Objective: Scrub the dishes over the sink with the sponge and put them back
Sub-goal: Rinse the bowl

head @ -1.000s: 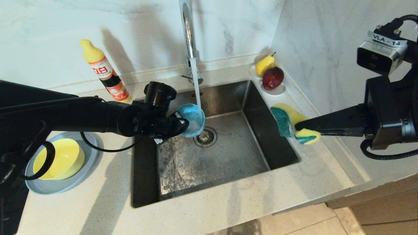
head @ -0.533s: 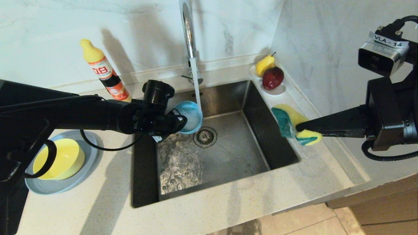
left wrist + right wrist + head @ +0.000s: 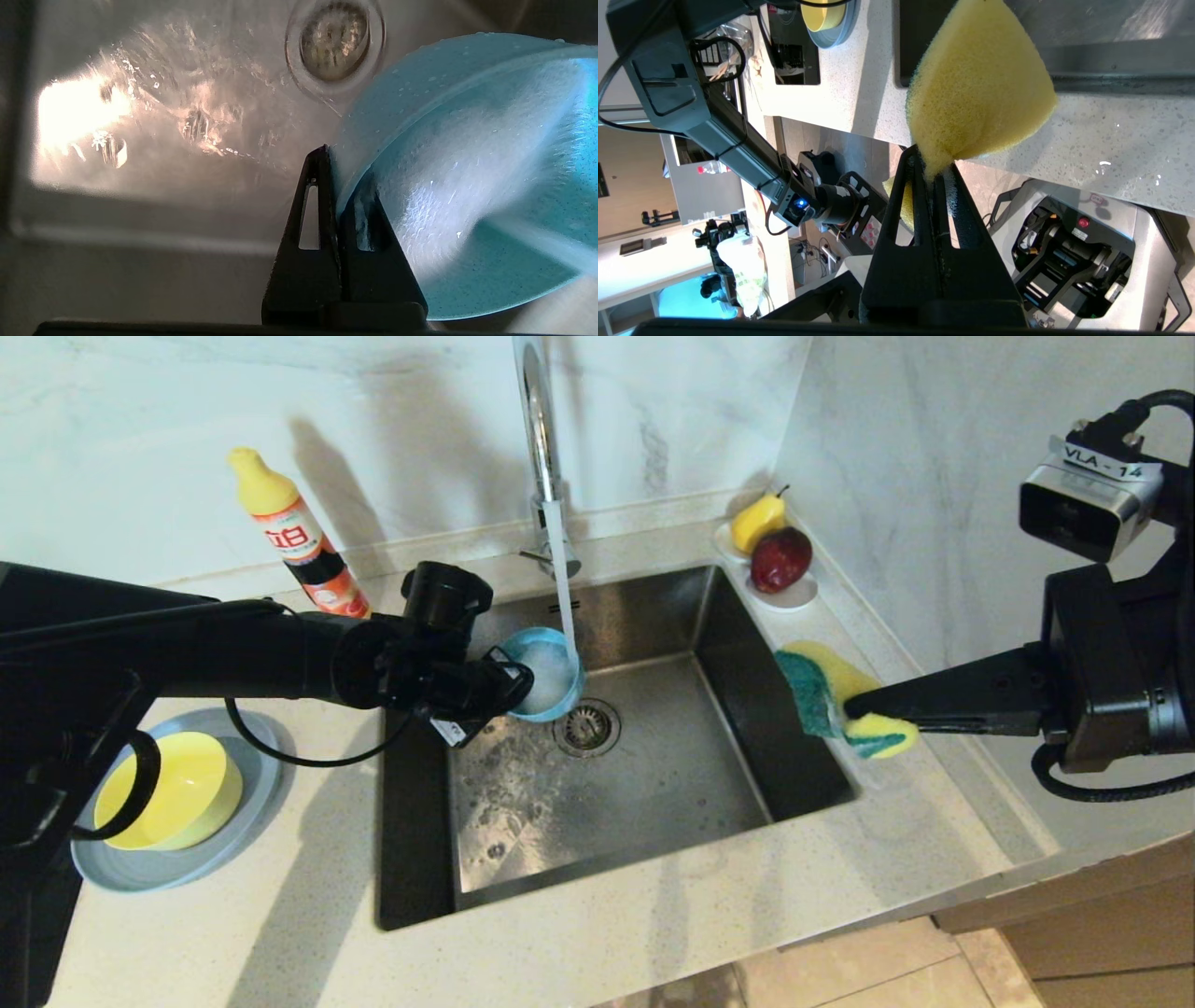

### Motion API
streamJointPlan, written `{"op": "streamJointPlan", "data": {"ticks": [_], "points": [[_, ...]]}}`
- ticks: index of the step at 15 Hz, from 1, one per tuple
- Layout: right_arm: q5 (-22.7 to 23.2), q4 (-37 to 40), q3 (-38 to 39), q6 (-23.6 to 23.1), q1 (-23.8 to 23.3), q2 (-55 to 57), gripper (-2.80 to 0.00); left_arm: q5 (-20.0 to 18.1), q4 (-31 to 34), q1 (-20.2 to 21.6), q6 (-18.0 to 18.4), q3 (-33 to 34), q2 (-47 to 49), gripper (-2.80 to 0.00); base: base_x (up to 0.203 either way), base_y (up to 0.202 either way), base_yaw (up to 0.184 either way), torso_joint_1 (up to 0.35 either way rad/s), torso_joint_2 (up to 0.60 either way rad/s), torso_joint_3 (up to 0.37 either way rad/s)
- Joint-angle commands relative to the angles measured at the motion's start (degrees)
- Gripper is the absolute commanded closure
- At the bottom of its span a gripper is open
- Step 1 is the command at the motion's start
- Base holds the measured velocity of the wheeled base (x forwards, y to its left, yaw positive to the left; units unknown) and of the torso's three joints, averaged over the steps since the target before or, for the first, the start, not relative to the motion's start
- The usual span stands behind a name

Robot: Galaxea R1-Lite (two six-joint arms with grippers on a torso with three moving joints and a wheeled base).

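- Three dishes are in view: a small teal-blue bowl [image 3: 546,674] is held tilted over the far part of the sink [image 3: 653,784], just on the far left side of the drain strainer [image 3: 586,727], with the faucet [image 3: 540,448] stream running into it.
- Left end effector [image 3: 509,683] is clamped tight on the teal-blue bowl's rim, one finger inside and one outside, as the left wrist view shows [image 3: 334,186]; its arm reaches in from the left across the table [image 3: 653,933].
- Pale yellow-green bowl [image 3: 168,791] sits on the grey-blue plate [image 3: 187,868] on the table to the left of the sink.
- Sponge [image 3: 836,695] hangs above the sink's right edge, yellow foam with its green scouring layer facing left.
- Right end effector [image 3: 854,707] is closed hard on the sponge at its waist, squeezing the foam thin between the fingers [image 3: 931,186]; its arm comes in from the right.
- Water lies spread over the sink floor on the near left.
- Detergent bottle [image 3: 294,541] stands at the far left by the wall.
- White fruit dish [image 3: 794,595] at the far right corner carries a pear [image 3: 754,521] and a red apple [image 3: 780,560].
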Motion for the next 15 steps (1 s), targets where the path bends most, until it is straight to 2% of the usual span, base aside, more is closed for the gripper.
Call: {"op": "streamJointPlan", "data": {"ticks": [1, 10, 15], "points": [[0.15, 0.13, 0.2, 0.17, 0.03, -0.05, 0.0, -2.53, 0.91, 0.6, -1.5, -0.57, 0.06, 0.0, 0.0, 0.0, 0.0, 0.0, 0.0, 0.0], [0.24, 0.13, 0.44, 0.17, 0.03, -0.41, 0.0, -10.86, 4.81, 4.92, -7.01, -1.8, 0.83, 0.0, 0.0, 0.0, 0.0, 0.0, 0.0, 0.0], [0.15, 0.06, 1.37, 0.17, 0.03, -0.82, 0.0, -16.54, 4.94, 4.7, -7.51, -1.88, 1.47, 0.0, 0.0, 0.0, 0.0, 0.0, 0.0, 0.0]]}}
